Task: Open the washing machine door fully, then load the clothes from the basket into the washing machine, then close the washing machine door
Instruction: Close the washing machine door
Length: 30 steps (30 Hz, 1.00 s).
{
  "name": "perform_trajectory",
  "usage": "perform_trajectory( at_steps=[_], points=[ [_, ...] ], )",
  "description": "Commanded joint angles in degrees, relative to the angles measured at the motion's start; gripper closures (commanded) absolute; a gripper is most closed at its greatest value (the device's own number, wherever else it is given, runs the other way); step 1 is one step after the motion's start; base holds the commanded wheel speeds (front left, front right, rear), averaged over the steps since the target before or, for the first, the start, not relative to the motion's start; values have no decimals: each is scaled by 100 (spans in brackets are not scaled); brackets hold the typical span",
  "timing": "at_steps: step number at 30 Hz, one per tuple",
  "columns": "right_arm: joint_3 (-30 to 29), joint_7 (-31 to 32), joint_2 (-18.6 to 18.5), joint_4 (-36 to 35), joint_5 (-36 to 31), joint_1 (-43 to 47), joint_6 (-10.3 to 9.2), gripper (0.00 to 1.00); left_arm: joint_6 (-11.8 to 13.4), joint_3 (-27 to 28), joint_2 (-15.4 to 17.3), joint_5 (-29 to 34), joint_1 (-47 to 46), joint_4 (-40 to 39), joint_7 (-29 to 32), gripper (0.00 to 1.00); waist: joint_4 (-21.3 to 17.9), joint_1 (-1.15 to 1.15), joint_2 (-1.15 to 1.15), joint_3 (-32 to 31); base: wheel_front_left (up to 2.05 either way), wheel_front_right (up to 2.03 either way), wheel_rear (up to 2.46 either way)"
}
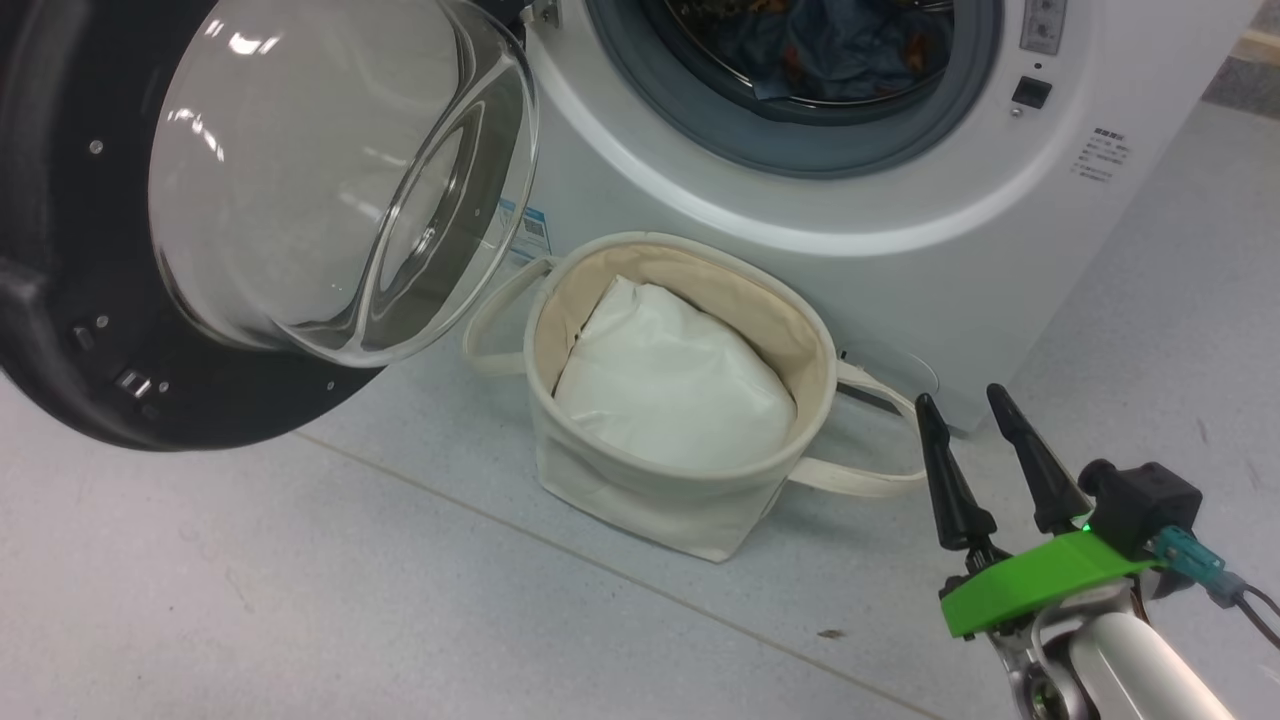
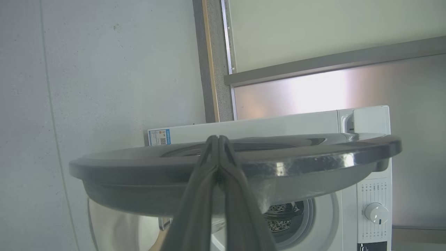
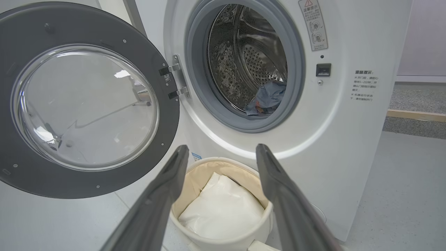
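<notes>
Washing machine door (image 1: 40, 200) stands open, bowl (image 1: 300, 180) facing right; left gripper (image 2: 218, 139) jaws together, perhaps touching it; right gripper (image 1: 958, 393) jaws wide.

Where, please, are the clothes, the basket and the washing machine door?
clothes (image 3: 266, 101), right wrist view, crumpled blue fabric
basket (image 1: 640, 505), head view, front canvas wall
washing machine door (image 3: 85, 106), right wrist view, glass centre

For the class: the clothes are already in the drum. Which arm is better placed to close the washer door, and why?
Left. The left fingers, shut, sit right at the rim of the washing machine door. The right fingers, open, hang beside the basket, away from the door.
</notes>
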Motion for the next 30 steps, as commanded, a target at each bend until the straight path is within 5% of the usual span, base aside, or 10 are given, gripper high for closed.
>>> perform_trajectory(
  at_steps=[1,11,23,30],
  points=[
    [106,-29,-16,-147,37,-33,2,0,-53,23,327,47,-168,-196,-117,100,23,0,0,-40,0,0,0],
    [141,-29,-21,-64,113,180,2,0,-67,57,394,159,-124,-191,-980,100,-147,0,0,-468,0,0,0],
    [181,-29,-130,-147,180,202,2,0,-76,-15,455,181,-22,13,-969,100,-453,0,0,-503,0,0,0],
    [149,-29,-160,-166,166,138,2,0,-77,-164,355,173,-63,182,-474,100,-493,0,0,-433,0,0,0]
  ],
)
